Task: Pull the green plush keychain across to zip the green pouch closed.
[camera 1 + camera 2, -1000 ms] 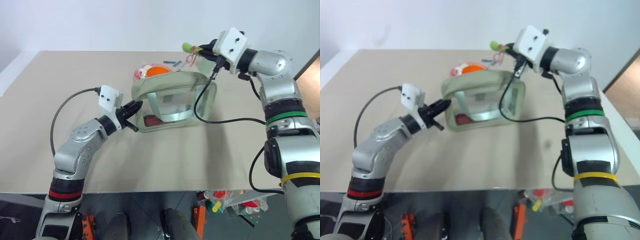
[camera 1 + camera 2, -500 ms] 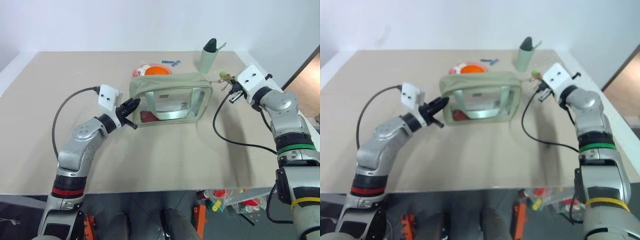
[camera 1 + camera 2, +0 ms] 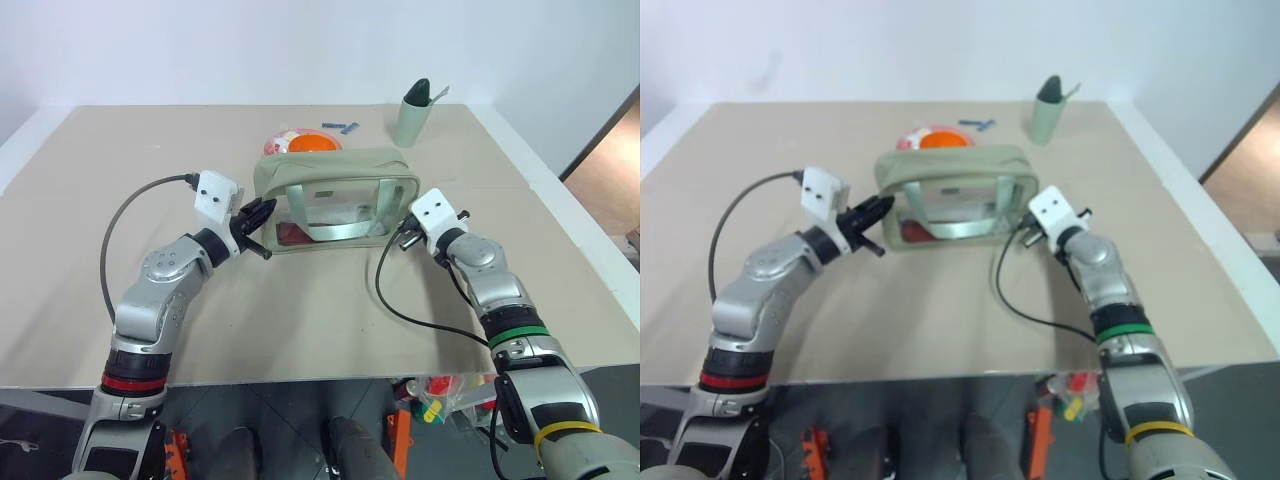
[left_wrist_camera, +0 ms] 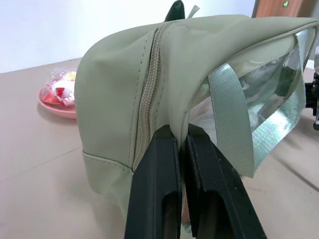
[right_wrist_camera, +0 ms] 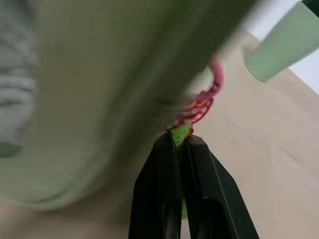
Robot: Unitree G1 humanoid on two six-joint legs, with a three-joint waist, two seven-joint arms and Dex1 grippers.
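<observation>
Tool on the right arm (image 5: 180,144) is pinched shut on the small lime-green plush keychain (image 5: 180,133), whose thin reddish cord (image 5: 199,107) runs up to the right end of the pale sage-green rectangular fabric pouch (image 3: 338,190) with clear plastic window sides. In the head views that tool (image 3: 403,238) sits low against the pouch's right end, just above the desk (image 3: 300,320). The pouch stands upright near the middle of the desk, its zipper (image 4: 149,94) running along the top and down the left end. The left tool (image 4: 180,144) is clamped shut on the fabric at the pouch's left end, beside the zipper seam; from the head view it (image 3: 254,218) touches that end.

Just behind the pouch lies a pink round plate (image 4: 55,107) carrying an orange bowl (image 3: 312,143) and a small wrapped item (image 4: 61,89). Farther back and to the right stands a small sage-green cup (image 3: 410,122) with a dark object in it. A small blue item (image 3: 340,126) lies on the desk near the far edge.
</observation>
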